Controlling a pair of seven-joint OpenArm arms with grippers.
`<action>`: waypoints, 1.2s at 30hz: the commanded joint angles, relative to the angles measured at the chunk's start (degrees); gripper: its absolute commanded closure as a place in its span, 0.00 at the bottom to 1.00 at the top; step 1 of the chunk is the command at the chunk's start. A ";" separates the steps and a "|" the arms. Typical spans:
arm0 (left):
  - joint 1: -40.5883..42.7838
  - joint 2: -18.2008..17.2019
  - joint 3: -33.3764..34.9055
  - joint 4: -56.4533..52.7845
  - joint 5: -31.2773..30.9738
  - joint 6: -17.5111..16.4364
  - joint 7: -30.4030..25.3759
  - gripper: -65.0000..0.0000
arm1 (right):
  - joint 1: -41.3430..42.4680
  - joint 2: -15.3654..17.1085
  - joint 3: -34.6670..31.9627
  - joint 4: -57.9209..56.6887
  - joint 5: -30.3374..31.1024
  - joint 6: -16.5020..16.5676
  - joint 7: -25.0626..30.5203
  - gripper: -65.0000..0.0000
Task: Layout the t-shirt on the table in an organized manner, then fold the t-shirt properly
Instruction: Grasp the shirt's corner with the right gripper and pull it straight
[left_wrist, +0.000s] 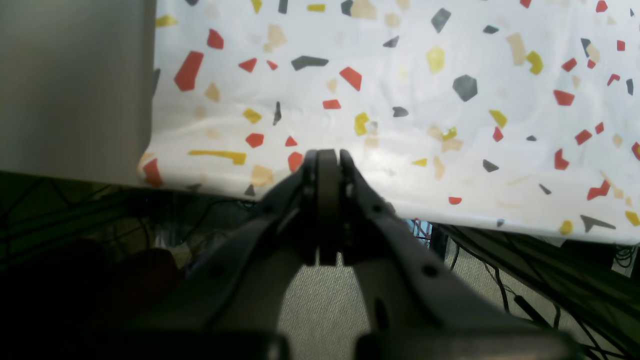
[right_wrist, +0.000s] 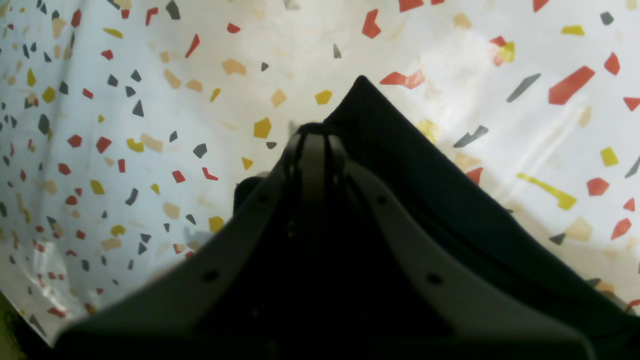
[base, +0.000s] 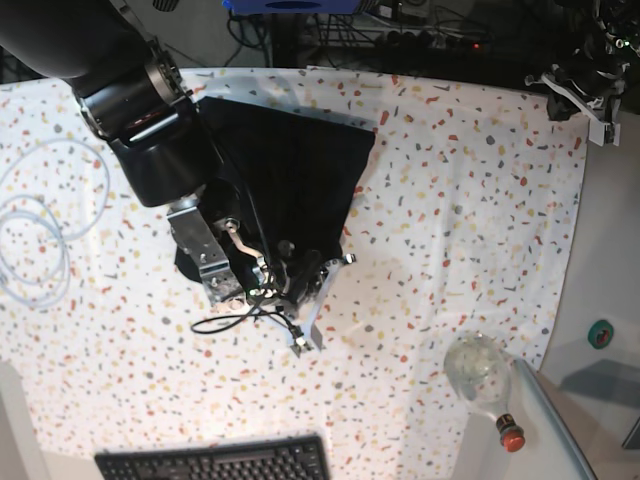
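Note:
The black t-shirt (base: 290, 165) lies bunched on the speckled table (base: 450, 200), left of the middle. My right arm reaches over it from the upper left. In the right wrist view my right gripper (right_wrist: 315, 131) is shut, its tips meeting on the left edge of the t-shirt (right_wrist: 425, 185), whose pointed corner shows just beyond them. More black cloth fills the space under the fingers. My left gripper (left_wrist: 327, 152) is shut with nothing in it, hovering at the table's (left_wrist: 400, 100) far edge. In the base view my left gripper (base: 585, 90) is at the far right corner, away from the shirt.
A black keyboard (base: 215, 462) lies at the front edge. A clear bottle with a red cap (base: 482, 375) lies at the front right. White cable loops (base: 40, 220) sit at the left. A plain grey side surface (left_wrist: 75, 85) borders the table. Cables hang below its edge.

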 joint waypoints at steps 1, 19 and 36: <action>0.33 -0.90 -0.23 0.71 -0.63 -0.30 -0.94 1.00 | 1.78 -0.40 0.16 2.46 0.74 -0.23 1.12 1.00; -0.47 -1.69 -0.58 -3.25 -0.63 -0.30 -1.03 1.00 | 0.63 1.19 3.06 3.42 0.30 -3.40 8.85 1.00; -0.64 -1.60 2.23 -2.37 -0.80 -0.30 -1.03 1.00 | -1.74 4.17 3.59 9.75 0.57 -4.19 7.97 0.67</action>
